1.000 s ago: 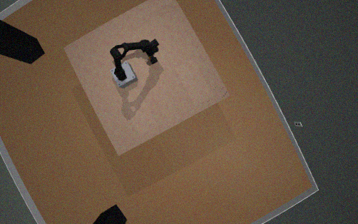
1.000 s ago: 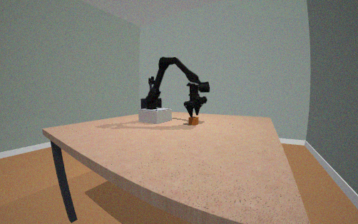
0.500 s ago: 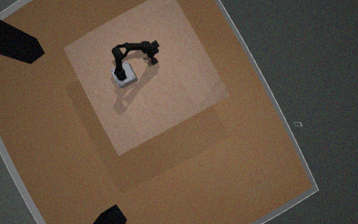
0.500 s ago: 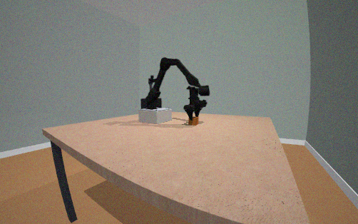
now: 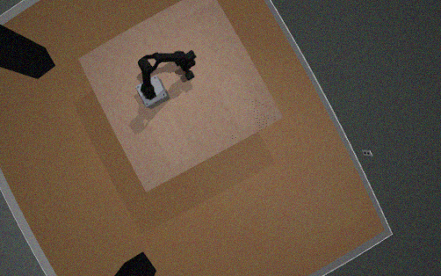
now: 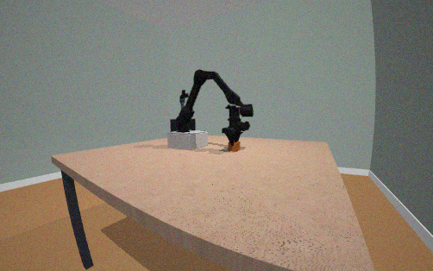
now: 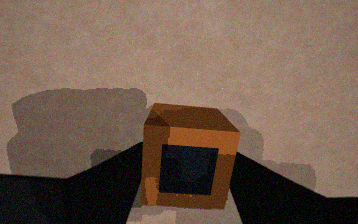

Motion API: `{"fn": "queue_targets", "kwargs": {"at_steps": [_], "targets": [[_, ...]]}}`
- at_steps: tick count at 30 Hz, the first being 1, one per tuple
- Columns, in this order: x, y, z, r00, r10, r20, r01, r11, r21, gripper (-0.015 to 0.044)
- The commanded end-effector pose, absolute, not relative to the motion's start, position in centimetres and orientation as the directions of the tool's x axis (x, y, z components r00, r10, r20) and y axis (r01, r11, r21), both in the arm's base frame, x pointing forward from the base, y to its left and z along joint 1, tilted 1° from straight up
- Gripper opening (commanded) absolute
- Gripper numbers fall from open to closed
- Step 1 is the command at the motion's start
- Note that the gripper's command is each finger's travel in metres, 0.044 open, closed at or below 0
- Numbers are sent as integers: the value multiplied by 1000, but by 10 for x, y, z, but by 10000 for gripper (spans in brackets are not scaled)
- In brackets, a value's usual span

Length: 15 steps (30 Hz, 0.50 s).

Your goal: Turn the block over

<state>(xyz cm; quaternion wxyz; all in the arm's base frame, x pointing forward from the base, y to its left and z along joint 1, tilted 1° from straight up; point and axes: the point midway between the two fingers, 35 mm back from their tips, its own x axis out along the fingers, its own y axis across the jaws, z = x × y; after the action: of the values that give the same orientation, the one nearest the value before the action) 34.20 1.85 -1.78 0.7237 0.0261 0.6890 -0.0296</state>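
The block [image 7: 190, 155] sits on the desk [image 6: 252, 190] directly between the fingers, which press against its two opposite side faces; they are clenched on the block, one dark finger flush to each flank in the wrist view. Its dark blue marked face points up toward the wrist camera, so the turning has not begun. From the exterior view the gripper [image 6: 234, 139] stands nearly straight down over the block, which rests on the desk just beside the arm's grey base [image 6: 187, 140].

The main risk, as I judge it, is the hold itself. The fingers appear to bear on the lower part of the flanks nearest the camera, not squarely at the middle, so the block may pivot between them once lifted and end up on a side face instead of fully inverted. A light squeeze could also let it slip during the wrist roll and tumble with the mark sideways or up. Rolling too close to the desk would drive a corner into the surface and knock the block loose. Letting go from too high could make it bounce and roll onto the wrong face.
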Motion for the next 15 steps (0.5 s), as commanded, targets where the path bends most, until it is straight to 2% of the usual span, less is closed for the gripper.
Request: {"fn": "queue_targets", "kwargs": {"at_steps": [1,13,15], "targets": [[340,19,-21,39,-5,-999,81,997,-2,183],[340,19,-21,39,-5,-999,81,997,-2,103],[340,19,-16,39,-5,-999,81,997,-2,51]]}}
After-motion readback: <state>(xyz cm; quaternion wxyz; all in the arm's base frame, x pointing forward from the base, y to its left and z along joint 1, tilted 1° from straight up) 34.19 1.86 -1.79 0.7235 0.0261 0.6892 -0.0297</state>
